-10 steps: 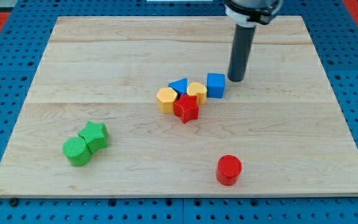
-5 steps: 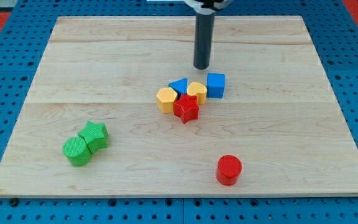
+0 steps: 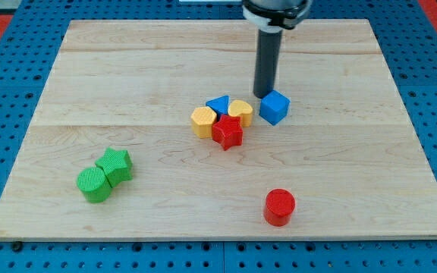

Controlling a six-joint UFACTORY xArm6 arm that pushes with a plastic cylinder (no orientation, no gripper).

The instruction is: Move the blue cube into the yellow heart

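The blue cube point(image 3: 275, 107) sits right of centre on the wooden board point(image 3: 127, 68), turned at an angle. The yellow heart point(image 3: 240, 112) lies just to its left with a small gap between them. My tip point(image 3: 264, 94) stands at the cube's upper left corner, touching or nearly touching it. The heart is packed in a cluster with a blue triangle point(image 3: 218, 105), a yellow hexagon point(image 3: 203, 121) and a red star point(image 3: 227, 133).
A green star point(image 3: 116, 165) and a green cylinder point(image 3: 93, 184) touch each other at the lower left. A red cylinder point(image 3: 280, 207) stands near the bottom edge, right of centre.
My tip swung left above the cluster, then came back right and down onto the blue cube. The cube has rotated and shifted slightly right and down, away from the yellow heart.
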